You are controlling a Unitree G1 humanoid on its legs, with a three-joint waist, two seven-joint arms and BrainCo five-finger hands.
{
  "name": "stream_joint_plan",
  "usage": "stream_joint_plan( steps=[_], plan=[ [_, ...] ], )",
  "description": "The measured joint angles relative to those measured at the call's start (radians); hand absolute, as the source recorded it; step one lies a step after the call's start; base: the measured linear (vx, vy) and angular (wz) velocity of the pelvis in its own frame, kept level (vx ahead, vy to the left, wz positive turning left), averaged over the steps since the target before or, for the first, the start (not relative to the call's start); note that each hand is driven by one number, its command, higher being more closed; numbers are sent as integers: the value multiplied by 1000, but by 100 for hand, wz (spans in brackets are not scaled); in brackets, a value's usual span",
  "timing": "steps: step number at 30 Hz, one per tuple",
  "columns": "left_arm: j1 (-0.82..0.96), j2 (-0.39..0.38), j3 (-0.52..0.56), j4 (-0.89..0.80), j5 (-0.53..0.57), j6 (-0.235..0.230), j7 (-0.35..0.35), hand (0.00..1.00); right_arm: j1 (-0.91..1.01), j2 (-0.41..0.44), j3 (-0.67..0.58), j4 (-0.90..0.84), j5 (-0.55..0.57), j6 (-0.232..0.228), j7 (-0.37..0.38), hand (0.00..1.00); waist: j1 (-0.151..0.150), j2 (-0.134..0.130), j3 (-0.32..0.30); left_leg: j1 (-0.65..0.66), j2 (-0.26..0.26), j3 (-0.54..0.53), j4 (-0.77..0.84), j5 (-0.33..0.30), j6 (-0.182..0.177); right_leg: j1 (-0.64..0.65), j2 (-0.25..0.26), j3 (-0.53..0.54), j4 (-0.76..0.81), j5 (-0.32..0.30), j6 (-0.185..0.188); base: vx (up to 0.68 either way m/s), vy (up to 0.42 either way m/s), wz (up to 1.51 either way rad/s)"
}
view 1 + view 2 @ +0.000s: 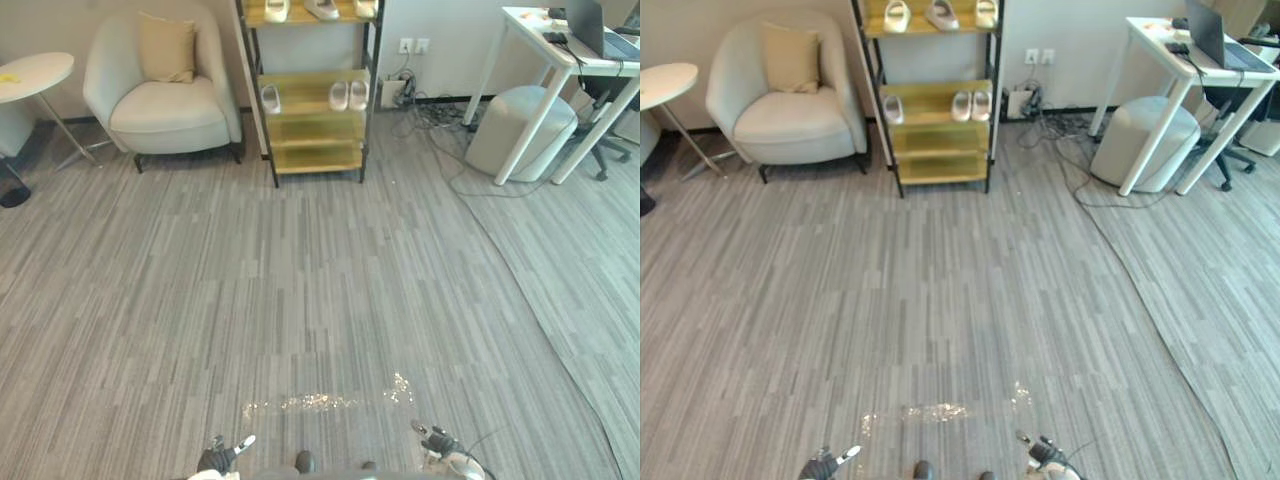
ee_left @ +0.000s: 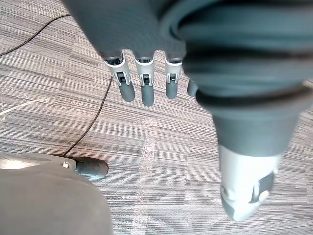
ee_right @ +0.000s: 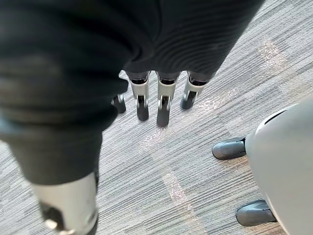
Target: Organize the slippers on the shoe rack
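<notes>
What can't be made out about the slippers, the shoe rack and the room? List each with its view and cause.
1. Top-shelf slippers on the shoe rack: left eye view, cut by the upper edge; full count unclear.
2. Middle-shelf slippers: both eye views, too small to tell left foot from right.
3. Yellow item on the side table: left eye view, too small to identify.

The left hand (image 2: 145,85) and right hand (image 3: 164,100) have silver fingers (image 2: 120,76) with dark tips beneath dark ribbed covers (image 2: 244,58).
</notes>
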State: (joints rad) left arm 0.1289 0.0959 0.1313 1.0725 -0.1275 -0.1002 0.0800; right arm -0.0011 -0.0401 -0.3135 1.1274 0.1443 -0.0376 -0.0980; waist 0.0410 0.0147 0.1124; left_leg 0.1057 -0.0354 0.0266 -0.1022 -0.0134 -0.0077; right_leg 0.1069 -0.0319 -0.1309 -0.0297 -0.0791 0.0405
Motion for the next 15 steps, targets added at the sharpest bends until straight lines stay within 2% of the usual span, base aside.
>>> stream_joint_plan(
  steps=[15],
  plan=[
    [0,1,0,1,6,0,-3,0,0,0,1,2,-25,8,0,0,2,-2,5,6,-1,-4,-1,1,1,17,-1,-7,-3,0,0,-5,-3,0]
  ],
)
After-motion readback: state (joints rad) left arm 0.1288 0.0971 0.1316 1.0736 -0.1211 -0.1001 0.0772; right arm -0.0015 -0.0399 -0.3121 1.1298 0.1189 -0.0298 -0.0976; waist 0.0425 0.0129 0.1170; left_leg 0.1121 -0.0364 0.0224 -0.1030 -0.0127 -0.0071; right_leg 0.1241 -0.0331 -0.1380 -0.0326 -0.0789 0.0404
